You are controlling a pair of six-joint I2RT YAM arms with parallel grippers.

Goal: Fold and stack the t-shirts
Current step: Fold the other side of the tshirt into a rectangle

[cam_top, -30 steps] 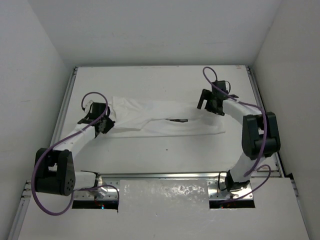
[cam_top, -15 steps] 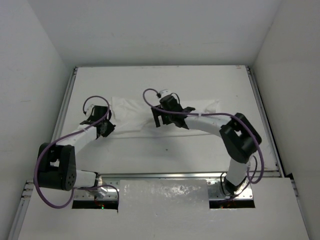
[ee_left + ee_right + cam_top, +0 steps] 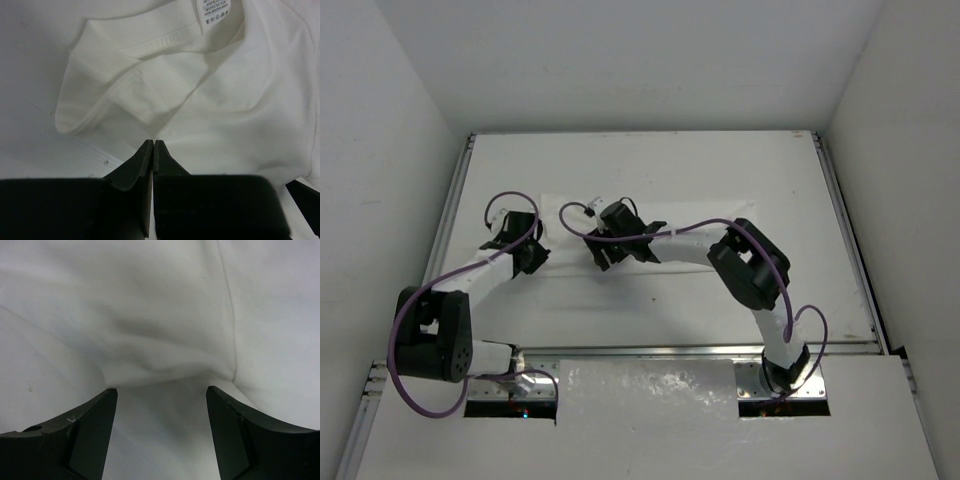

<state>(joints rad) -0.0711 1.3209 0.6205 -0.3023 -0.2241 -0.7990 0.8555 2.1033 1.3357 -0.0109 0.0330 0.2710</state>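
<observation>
the right claw (image 3: 161,392) hangs low over the plain white soft cloth t-shirt (image 3: 150,315), its two dark jaws wide, one on each side of a raised ridge of fabric. the left claw (image 3: 152,146) is pressed fully together, tips down on the cloth just below a hemmed sleeve (image 3: 95,95) and not far from the small printed care label (image 3: 212,12); whether any layer is nipped between them cannot be told. the shirt lies rumpled across the middle of the white rigid surface (image 3: 740,170), under both claws. the risk, as it looks from here: if the right claw bites only the crest of that ridge, it may lift a single layer and drag the rest into a crooked fold. if the left claw has no real hold, the whole garment could slide on the smooth surface when pulled. the right arm (image 3: 690,240), stretched far across, seems to have little room to correct.
</observation>
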